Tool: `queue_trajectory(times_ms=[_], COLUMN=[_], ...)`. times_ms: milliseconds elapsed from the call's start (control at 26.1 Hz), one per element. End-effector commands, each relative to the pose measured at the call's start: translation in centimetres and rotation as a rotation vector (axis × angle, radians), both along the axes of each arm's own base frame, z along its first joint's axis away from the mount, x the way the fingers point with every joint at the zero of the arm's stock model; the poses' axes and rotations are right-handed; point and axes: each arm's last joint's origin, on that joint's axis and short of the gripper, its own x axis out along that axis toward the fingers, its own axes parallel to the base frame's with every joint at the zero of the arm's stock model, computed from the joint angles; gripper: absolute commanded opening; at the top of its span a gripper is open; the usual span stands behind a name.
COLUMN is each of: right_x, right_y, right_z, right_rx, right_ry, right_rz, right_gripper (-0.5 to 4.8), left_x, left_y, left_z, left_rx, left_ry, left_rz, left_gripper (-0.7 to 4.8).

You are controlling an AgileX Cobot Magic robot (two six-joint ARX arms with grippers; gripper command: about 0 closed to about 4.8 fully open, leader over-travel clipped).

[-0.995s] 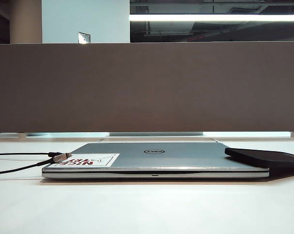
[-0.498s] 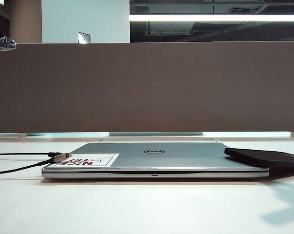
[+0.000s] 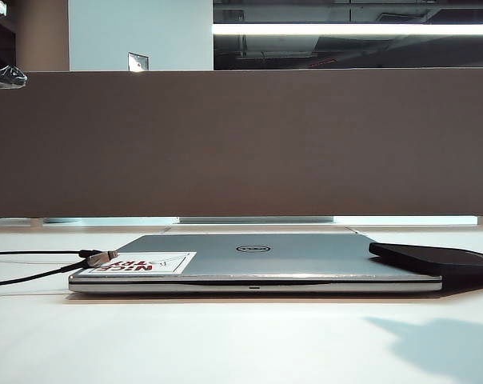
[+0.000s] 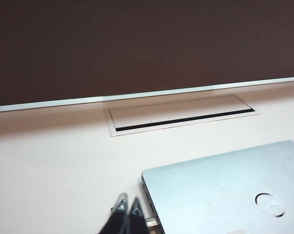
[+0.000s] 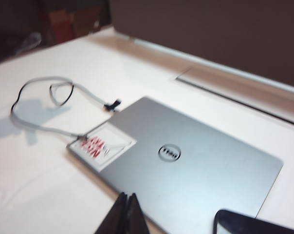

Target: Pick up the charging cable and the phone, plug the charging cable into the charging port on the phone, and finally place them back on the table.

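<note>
Still only approaching: left gripper (image 4: 127, 204) beside laptop (image 4: 225, 185), right gripper (image 5: 127, 201) above it, both jaws closed, empty. Next: open over charging cable (image 3: 101, 258) and phone (image 3: 437, 258).

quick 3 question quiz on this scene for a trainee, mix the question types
1. True or false: the phone lies partly on the closed laptop.
2. Multiple choice: the cable plug rests at the laptop's A) left corner by the red sticker B) right corner by the phone C) front edge, middle.
3. Fill in: the left gripper and right gripper are both ____, holding nothing.

Key:
1. True. Its left end overlaps the laptop's right edge in the exterior view.
2. A.
3. Shut. Each wrist view shows its fingertips pressed together above the table; the left hangs off the laptop's corner, the right over the laptop near the phone.
</note>
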Motion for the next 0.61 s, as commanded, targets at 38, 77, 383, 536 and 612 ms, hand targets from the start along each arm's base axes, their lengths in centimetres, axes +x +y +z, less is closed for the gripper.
queue_trajectory(times_ms=[38,77,383,536,612], right_x=[-0.2,-0.2,-0.2,-0.2,-0.2], right_y=[0.1,0.1,0.1,0.1,0.1], right_z=[-0.1,-0.1,-0.1,-0.1,-0.1], right_rx=[-0.016,-0.018,-0.018,-0.018,-0.017], right_ry=[0.005,0.006,0.007,0.007,0.007], right_rz=[0.018,0.021,0.023,0.024,0.023], right_gripper=[-0.02,-0.02,-0.02,-0.02,-0.02], left_x=[0.2,0.3,1.0,1.4,1.8], left_y=[0.0,0.0,-1.0,-2.0,-2.2], left_z=[-0.2,-0.3,-1.6,-2.6,-3.4], left_rx=[0.017,0.019,0.09,0.189,0.204], left_ry=[0.01,0.018,0.077,0.103,0.147], left_rz=[0.0,0.0,-0.054,-0.113,-0.121], left_gripper=[-0.06,-0.06,-0.06,-0.06,-0.06])
